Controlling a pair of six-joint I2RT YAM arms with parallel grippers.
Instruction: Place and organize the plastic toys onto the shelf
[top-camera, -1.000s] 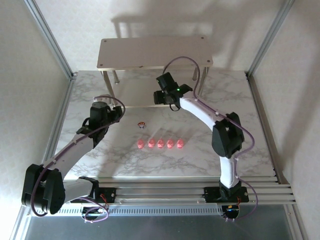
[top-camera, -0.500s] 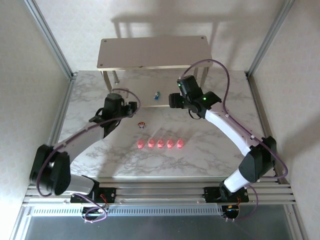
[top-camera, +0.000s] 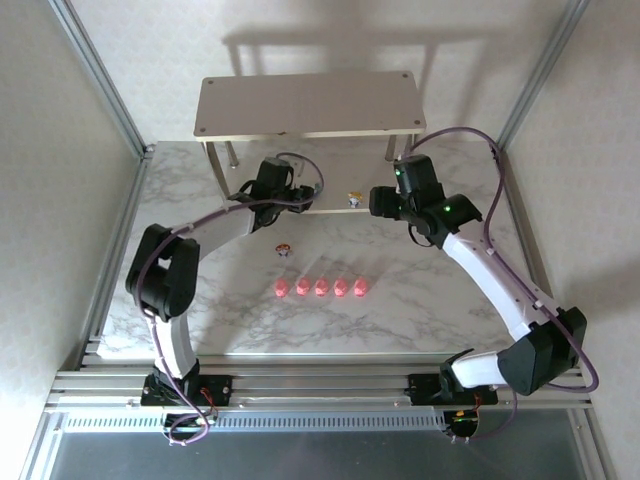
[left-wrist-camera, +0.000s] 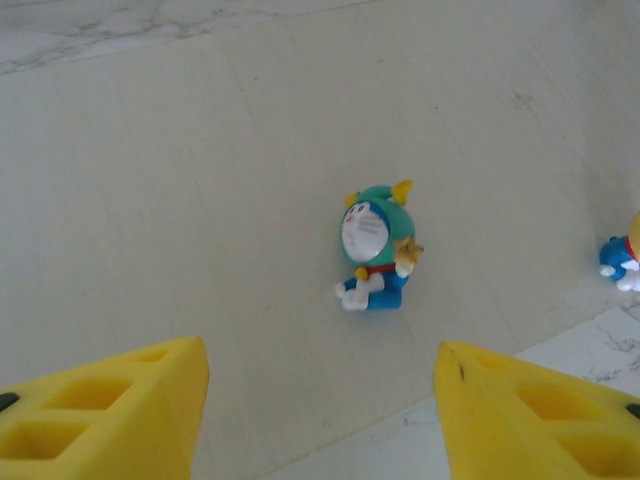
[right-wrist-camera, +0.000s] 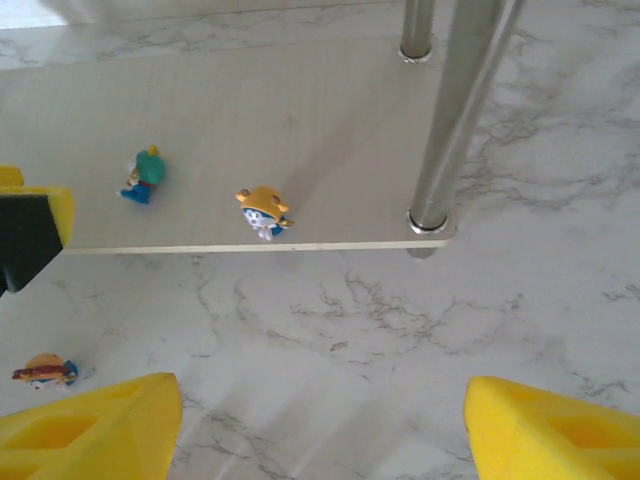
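Observation:
The shelf (top-camera: 310, 100) stands at the back of the table. On its lower board (left-wrist-camera: 200, 200) sits a teal-topped figurine (left-wrist-camera: 375, 250), and my left gripper (left-wrist-camera: 320, 420) hovers just short of it, open and empty. An orange-topped figurine (right-wrist-camera: 264, 211) stands near the board's front edge, also seen from above (top-camera: 354, 200). My right gripper (right-wrist-camera: 320, 430) is open over bare table in front of the shelf. A dark-red-topped figurine (top-camera: 284, 249) lies on the table. The pink pig toys (top-camera: 321, 287) form a row further forward.
A silver shelf leg (right-wrist-camera: 450, 120) stands close to the right gripper (top-camera: 383, 203), to its back right. The left gripper (top-camera: 300, 195) reaches in under the top board. Marble table (top-camera: 420, 300) lies open around the pig row; metal frame posts flank the back corners.
The left arm has swung up from the table's left side to the lower board by the teal figurine. The right gripper has drawn back rightward, and the orange figurine now stands uncovered on the board.

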